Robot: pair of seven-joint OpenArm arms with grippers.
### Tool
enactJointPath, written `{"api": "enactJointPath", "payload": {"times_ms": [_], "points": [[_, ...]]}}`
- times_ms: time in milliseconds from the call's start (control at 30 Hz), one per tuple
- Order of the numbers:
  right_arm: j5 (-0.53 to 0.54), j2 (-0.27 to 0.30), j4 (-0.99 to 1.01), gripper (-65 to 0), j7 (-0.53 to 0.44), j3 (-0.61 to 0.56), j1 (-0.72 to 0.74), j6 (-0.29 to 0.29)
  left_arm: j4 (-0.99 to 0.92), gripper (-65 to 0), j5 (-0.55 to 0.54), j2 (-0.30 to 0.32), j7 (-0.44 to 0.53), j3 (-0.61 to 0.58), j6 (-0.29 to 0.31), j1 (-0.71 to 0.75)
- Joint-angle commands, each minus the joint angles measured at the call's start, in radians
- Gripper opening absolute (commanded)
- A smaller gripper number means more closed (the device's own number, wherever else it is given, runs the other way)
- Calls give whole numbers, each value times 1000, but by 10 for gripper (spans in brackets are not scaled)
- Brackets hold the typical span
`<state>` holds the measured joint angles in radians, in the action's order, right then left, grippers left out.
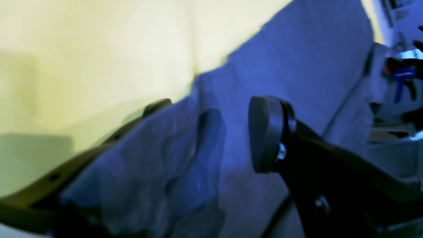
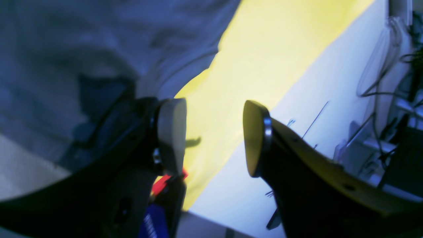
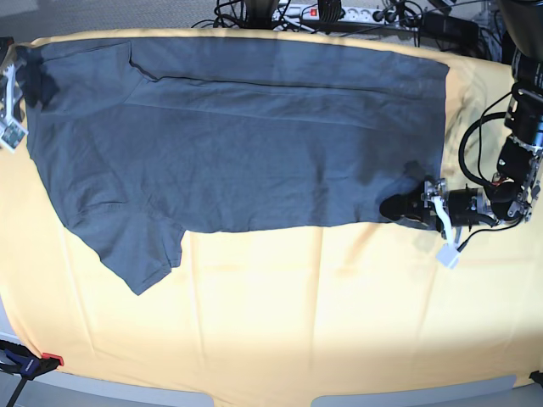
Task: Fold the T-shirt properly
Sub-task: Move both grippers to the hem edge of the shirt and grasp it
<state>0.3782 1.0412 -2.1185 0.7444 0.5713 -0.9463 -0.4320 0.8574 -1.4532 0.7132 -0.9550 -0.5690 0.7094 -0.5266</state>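
Observation:
The dark slate-grey T-shirt (image 3: 237, 144) lies spread flat across the back half of the table, one sleeve (image 3: 144, 254) pointing toward the front left. My left gripper (image 3: 399, 208) lies low at the shirt's front right corner. In the left wrist view it (image 1: 211, 122) is open, and a rumpled edge of the T-shirt (image 1: 297, 59) drapes over one finger and lies between the jaws, unpinched. My right gripper (image 3: 34, 85) is at the shirt's far left corner. In its wrist view it (image 2: 213, 135) is open beside the T-shirt (image 2: 82, 39), with only yellow cloth behind the gap.
A large yellow-orange cloth (image 3: 297, 322) covers the table under the shirt. Cables and a power strip (image 3: 339, 13) run along the back edge. A clamp with a red tip (image 3: 30, 363) sits at the front left corner. The left arm's cables (image 3: 475, 144) loop at the right edge.

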Motion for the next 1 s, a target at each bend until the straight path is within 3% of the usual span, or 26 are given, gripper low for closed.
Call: {"api": "enactJointPath", "payload": {"times_ms": [0,67,100,200,233,433,533,700,767,967], "points": [[-8,17,-7,-346,-18,14,18,11,0,-278,51,8,-95,-11,-11,2],[6,17,-7,-346,-31,14,47,11,0,-302,41,11,-100,-11,-11,2],[27,17,-7,-346,-30,14,60,9,0,-350,41,14,-100,-11,-11,2],[81,16,-7,-346,-38,13,88,1,0,-601,42,24,-97,-11,-11,-9],[92,11,-7,-346,-51,11,95,-5,0,-650,42,26,-97,-11,-11,-17],[98,-111,-7,-346,-194,9,155,-33,0,-650,42,38,-85,-10,-11,-88],[98,-183,2,-346,-207,-21,240,-33,0,-650,42,37,-58,-10,-11,-126],[93,-290,130,-318,-206,-152,492,-7,0,-650,42,31,-44,-10,-11,-150],[93,-325,225,-290,-203,-217,603,-23,0,-650,46,32,-44,-10,-11,-146],[124,-414,606,-288,-148,-346,968,-77,0,-650,57,32,-40,-11,-11,-130]]}}
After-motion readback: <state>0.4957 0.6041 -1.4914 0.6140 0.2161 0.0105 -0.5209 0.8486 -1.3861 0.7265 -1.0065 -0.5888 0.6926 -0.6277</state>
